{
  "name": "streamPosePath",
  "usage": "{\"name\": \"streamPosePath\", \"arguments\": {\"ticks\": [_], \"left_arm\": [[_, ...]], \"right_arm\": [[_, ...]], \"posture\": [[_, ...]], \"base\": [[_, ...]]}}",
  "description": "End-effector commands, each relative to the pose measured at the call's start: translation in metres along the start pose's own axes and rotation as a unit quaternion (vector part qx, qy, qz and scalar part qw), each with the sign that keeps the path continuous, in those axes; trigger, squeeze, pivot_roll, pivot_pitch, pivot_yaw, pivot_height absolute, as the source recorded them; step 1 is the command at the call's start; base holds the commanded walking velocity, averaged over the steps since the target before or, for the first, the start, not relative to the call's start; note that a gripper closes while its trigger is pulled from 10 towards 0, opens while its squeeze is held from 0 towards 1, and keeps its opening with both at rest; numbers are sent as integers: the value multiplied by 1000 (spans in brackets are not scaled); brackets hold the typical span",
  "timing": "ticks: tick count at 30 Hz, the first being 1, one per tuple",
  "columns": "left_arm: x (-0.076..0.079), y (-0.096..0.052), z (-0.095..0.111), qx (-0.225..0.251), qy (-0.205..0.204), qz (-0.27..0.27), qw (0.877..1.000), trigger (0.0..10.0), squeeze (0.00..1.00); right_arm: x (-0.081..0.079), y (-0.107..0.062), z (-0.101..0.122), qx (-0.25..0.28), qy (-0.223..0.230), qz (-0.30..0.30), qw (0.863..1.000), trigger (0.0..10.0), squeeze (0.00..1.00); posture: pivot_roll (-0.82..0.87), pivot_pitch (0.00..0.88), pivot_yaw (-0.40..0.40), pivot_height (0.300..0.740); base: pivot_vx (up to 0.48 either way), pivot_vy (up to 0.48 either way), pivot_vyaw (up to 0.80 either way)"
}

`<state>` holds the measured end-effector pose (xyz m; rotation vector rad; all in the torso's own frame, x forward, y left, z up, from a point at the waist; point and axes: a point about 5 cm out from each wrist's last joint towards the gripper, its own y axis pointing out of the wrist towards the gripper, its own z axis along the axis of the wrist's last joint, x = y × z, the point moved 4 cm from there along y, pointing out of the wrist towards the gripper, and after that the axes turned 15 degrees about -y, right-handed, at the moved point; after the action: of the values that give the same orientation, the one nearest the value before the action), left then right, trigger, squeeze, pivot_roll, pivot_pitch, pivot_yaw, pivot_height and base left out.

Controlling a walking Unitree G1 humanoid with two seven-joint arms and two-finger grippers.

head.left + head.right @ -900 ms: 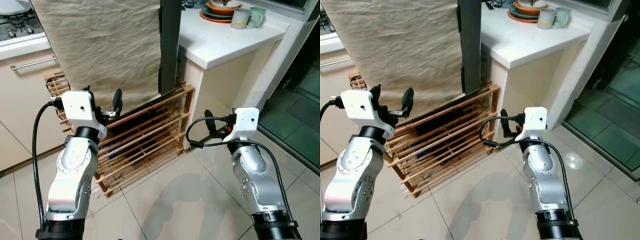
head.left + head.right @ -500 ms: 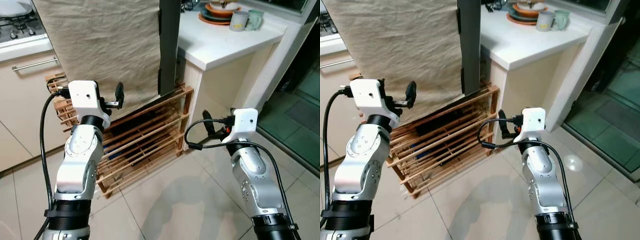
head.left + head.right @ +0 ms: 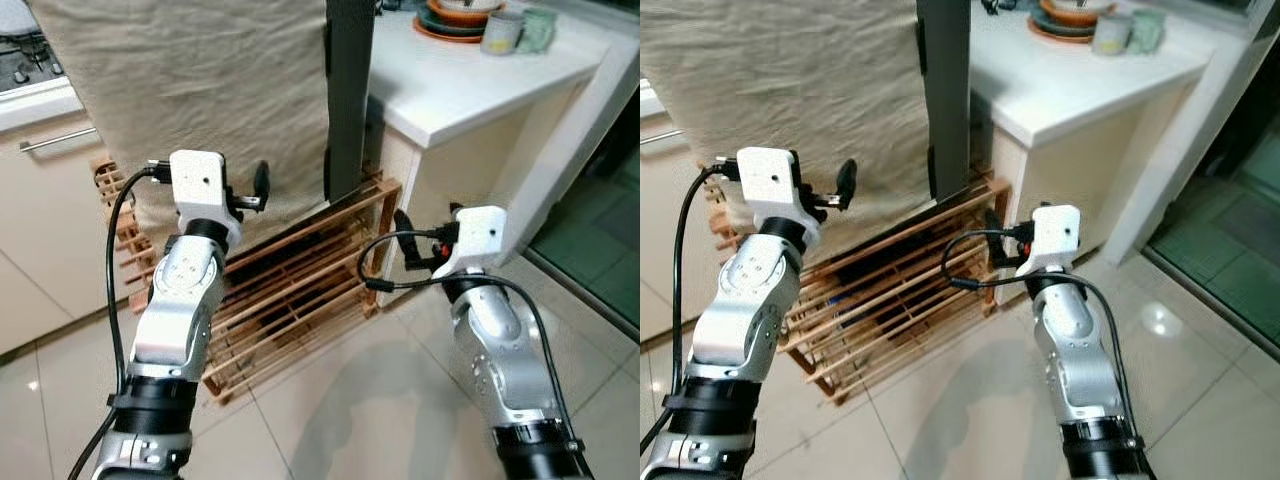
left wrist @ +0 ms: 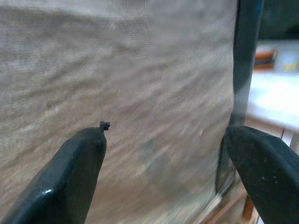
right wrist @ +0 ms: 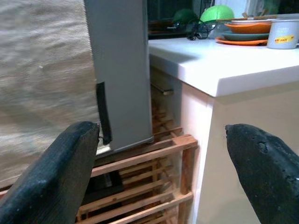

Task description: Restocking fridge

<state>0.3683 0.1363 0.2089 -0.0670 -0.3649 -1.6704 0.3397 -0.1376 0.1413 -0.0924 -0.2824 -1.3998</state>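
Cloth [image 3: 200, 80], beige and creased, hangs over the front of the tall grey fridge [image 3: 348, 90], whose dark edge stands just beside the white table [image 3: 470, 85]. Under both sits a slatted wooden rack [image 3: 300, 290] on the tiled floor [image 3: 350, 420], with dark things lying among its slats; what they are I cannot tell. On the table's far end stand stacked plates [image 3: 455, 20] holding an orange bowl, with two mugs [image 3: 515, 30] beside them. The left gripper [image 4: 163, 154] is raised close before the cloth, fingers spread wide with nothing between them. The right gripper [image 5: 163, 154] is held low near the rack's corner, likewise spread and empty. Its wrist view adds something green [image 5: 217, 13] behind the plates and a drawer handle [image 5: 162, 89] beyond the fridge. A stove corner [image 3: 25, 65] shows at the robot's left.
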Motion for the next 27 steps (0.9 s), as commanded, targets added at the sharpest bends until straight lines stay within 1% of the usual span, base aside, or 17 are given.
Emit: {"name": "streamPosePath", "arguments": {"ticks": [1,6,9,12,13,19,20,22,27], "left_arm": [[-9,0,2,5,-1,10,1000,10000,0],[-2,5,2,4,6,4,1000,10000,0],[-2,6,0,0,20,6,1000,10000,0],[-1,6,-2,-5,25,5,1000,10000,0],[-1,6,-3,-6,26,4,1000,10000,0],[-2,4,-5,-9,29,0,1000,10000,0],[-2,3,-6,-13,22,-3,1000,10000,0],[-4,1,-7,-11,13,-6,1000,10000,0],[-3,2,-5,-7,15,-8,1000,10000,0]], "right_arm": [[-6,0,5,10,2,7,1000,10000,0],[-6,0,5,10,0,7,1000,10000,0],[-5,-1,2,5,2,3,1000,10000,0],[-5,-1,1,3,4,1,1000,10000,0],[-5,-1,-1,-4,-9,-3,1000,10000,0],[-4,-1,0,1,-8,-5,1000,10000,0],[-3,-2,1,4,-9,-6,1000,10000,0],[-2,-6,0,4,-13,-10,1000,10000,0],[-3,-7,-1,3,-14,-11,1000,10000,0]], "posture": [[-77,0,60,740],[-83,0,66,740],[-83,0,67,740],[-81,0,68,740],[-80,0,70,740],[-79,0,71,740],[-79,0,71,740],[-80,0,75,740],[-83,0,81,740]], "base": [[0,0,575],[0,0,559],[0,0,550],[0,0,442],[0,0,0],[0,0,0],[0,0,0],[480,0,0],[480,0,0]]}}
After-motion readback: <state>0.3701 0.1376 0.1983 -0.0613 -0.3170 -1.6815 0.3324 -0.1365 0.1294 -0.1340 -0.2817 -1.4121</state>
